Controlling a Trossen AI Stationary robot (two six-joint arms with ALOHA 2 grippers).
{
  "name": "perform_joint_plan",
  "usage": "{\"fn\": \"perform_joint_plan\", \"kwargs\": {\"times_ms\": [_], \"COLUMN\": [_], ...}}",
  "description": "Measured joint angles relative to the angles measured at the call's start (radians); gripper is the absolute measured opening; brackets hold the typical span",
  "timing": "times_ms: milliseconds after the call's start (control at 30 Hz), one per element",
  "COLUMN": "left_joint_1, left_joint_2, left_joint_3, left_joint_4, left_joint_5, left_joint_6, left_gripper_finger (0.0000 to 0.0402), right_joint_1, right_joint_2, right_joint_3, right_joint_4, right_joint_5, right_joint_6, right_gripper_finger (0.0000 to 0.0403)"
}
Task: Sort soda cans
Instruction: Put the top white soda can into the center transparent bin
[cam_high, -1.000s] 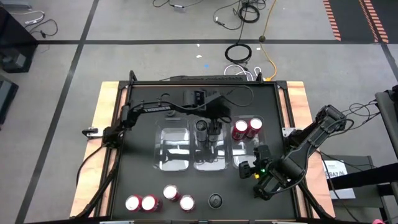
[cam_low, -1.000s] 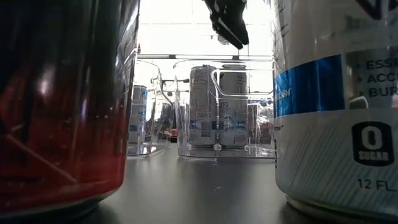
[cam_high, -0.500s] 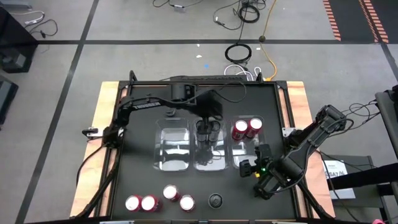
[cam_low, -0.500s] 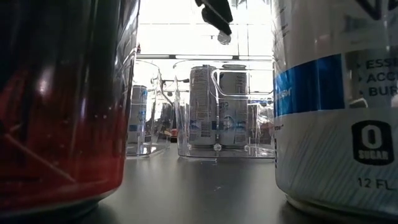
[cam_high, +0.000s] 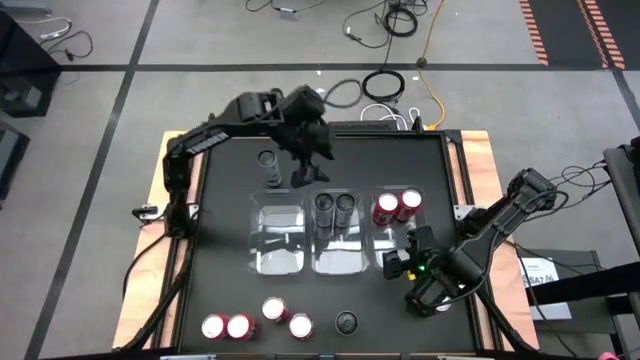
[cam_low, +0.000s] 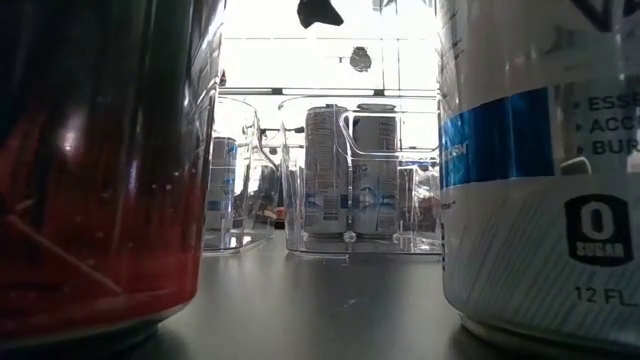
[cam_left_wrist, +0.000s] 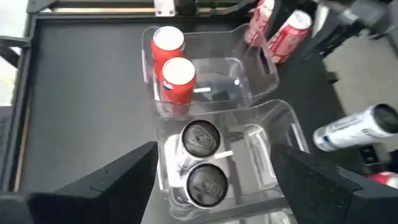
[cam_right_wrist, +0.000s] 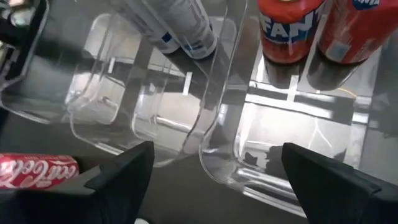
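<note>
Two grey-topped soda cans (cam_high: 335, 204) stand in the middle clear bin (cam_high: 335, 250). Two red cans (cam_high: 397, 205) stand in the right bin (cam_high: 400, 240). Several red cans (cam_high: 255, 320) and one grey-topped can (cam_high: 346, 322) stand on the table's near side. My left gripper (cam_high: 303, 178) hangs open and empty above the table, on the far side of the middle bin; its wrist view looks down on both filled bins (cam_left_wrist: 205, 168). My right gripper (cam_high: 400, 268) is open and empty over the right bin's near end (cam_right_wrist: 292, 162).
The left bin (cam_high: 280, 235) holds nothing. A grey-topped can (cam_high: 268, 160) stands on the far side of it, close to my left gripper. In the left wrist view two more red cans (cam_left_wrist: 283, 37) stand beside the right bin, by the right arm. Cables lie beyond the far edge.
My left gripper has risen from the middle bin and drawn back toward the table's far edge and a little left, its fingers as wide apart as before. The second grey-topped can, which it covered, now shows upright in the bin.
</note>
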Motion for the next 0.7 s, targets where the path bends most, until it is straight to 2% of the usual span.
{"fn": "perform_joint_plan", "kwargs": {"times_ms": [200,333,467,700], "left_joint_1": [0.101,0.157,0.229,0.364], "left_joint_2": [-0.033,-0.081,-0.182,-0.457], "left_joint_3": [-0.004,-0.102,-0.298,-0.763], "left_joint_4": [-0.040,-0.012,0.116,0.419], "left_joint_5": [0.094,0.102,0.147,0.145], "left_joint_6": [0.026,0.045,0.035,-0.048], "left_gripper_finger": [0.0320,0.0320,0.0320,0.0320], "right_joint_1": [0.000,0.000,0.000,0.000], "right_joint_2": [0.000,0.000,0.000,0.000], "right_joint_3": [0.000,0.000,0.000,0.000], "right_joint_4": [0.000,0.000,0.001,0.000], "right_joint_5": [-0.011,-0.011,-0.011,-0.011], "right_joint_6": [-0.063,-0.120,-0.118,-0.115], "right_gripper_finger": [0.0345,0.0345,0.0345,0.0345]}}
